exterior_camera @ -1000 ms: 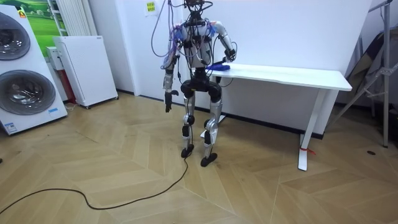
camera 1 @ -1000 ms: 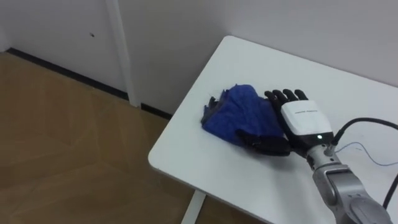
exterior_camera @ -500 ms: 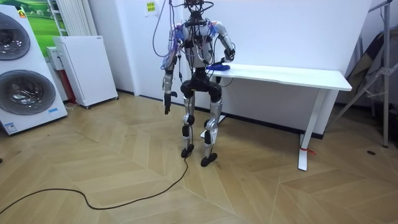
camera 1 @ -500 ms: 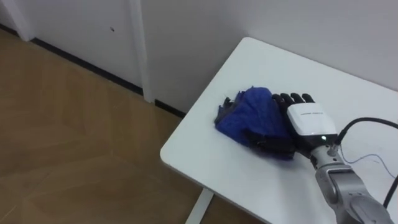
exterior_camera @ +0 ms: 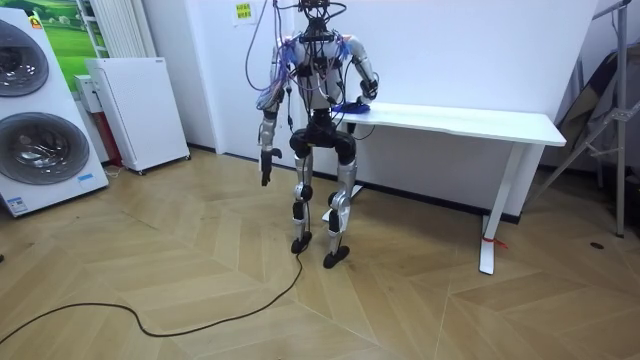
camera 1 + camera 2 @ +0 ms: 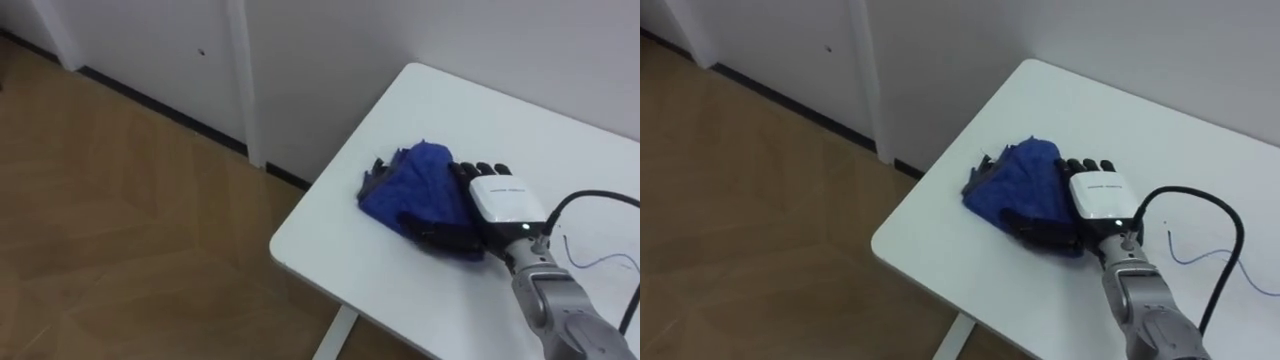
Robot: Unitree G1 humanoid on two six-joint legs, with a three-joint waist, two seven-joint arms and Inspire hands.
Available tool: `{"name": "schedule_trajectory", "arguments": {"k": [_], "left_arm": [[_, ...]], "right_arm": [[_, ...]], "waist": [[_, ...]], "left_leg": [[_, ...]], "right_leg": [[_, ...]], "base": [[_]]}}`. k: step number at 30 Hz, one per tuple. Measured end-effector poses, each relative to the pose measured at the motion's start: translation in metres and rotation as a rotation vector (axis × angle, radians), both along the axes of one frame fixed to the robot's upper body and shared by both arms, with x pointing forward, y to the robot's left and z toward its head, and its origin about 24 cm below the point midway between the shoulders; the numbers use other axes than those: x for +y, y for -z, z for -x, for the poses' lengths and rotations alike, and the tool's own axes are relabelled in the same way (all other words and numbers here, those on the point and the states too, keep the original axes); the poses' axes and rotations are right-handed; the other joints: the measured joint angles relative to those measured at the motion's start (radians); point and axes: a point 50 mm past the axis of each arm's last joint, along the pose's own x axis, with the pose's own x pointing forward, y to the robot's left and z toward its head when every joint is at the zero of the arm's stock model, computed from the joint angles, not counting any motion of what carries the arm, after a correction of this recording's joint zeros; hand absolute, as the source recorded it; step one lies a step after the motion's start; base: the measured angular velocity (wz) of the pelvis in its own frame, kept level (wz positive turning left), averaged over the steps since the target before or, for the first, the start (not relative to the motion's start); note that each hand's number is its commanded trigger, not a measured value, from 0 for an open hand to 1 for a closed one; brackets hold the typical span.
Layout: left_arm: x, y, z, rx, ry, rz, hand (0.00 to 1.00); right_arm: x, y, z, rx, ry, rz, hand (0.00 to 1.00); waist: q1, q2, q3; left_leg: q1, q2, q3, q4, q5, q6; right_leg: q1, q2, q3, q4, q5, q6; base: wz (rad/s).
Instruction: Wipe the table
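Note:
A crumpled blue cloth (image 6: 408,188) lies on the white table (image 6: 330,250), near its left front corner. My right hand (image 6: 505,198) rests flat on the cloth's right part, fingers pointing to the far edge and the thumb lying along the cloth's near side. In the room view I stand at the table's end on the room view's left, right arm stretched over the cloth (image 5: 350,106). My left hand (image 5: 266,165) hangs beside my hip, away from the table.
The table's left edge (image 6: 300,205) and near edge run close to the cloth, with wooden floor (image 6: 120,220) below. A white wall and a door frame (image 6: 245,80) stand behind. A thin wire (image 6: 590,262) lies on the table at the right.
The eye view has shifted, so the table sits further right in it. The right hand and cloth keep nearly the same place on the table. The left arm swings slightly.

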Motion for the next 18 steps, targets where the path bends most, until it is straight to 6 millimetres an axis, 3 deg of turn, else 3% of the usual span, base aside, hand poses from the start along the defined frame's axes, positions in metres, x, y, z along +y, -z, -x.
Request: {"name": "schedule_trajectory", "arguments": {"k": [5,7,10,18], "left_arm": [[0.007,-0.002,0.0,0.003,0.007,-0.001,0.0],[0.01,-0.004,-0.002,0.0,0.014,-0.005,0.0],[0.011,-0.004,-0.001,0.005,0.015,-0.004,0.0],[0.01,-0.004,-0.004,-0.005,0.013,-0.007,0.0]], "right_arm": [[-0.006,-0.008,-0.008,-0.036,0.032,-0.037,1.0],[-0.01,-0.01,-0.009,-0.049,0.045,-0.039,1.0],[-0.011,-0.012,-0.011,-0.073,0.055,-0.051,1.0],[-0.015,-0.01,-0.007,-0.104,0.073,-0.092,1.0]], "waist": [[-0.004,0.002,0.0014],[-0.004,-0.004,-0.0018],[0.0,-0.012,0.0001],[-0.01,-0.004,-0.0041]], "left_leg": [[-0.01,-0.006,-0.012,0.009,0.002,0.001],[-0.018,-0.013,-0.024,0.015,0.003,0.003],[-0.019,-0.018,-0.026,0.016,0.004,0.005],[-0.015,-0.018,-0.022,0.003,0.005,0.007]], "right_leg": [[0.0,-0.003,-0.008,-0.003,-0.001,0.002],[0.001,-0.004,-0.006,-0.005,-0.003,0.005],[0.001,-0.006,0.001,-0.006,-0.003,0.005],[0.004,-0.004,0.004,-0.016,-0.003,0.006]], "base": [[0.09],[0.17],[0.05],[0.0]]}}
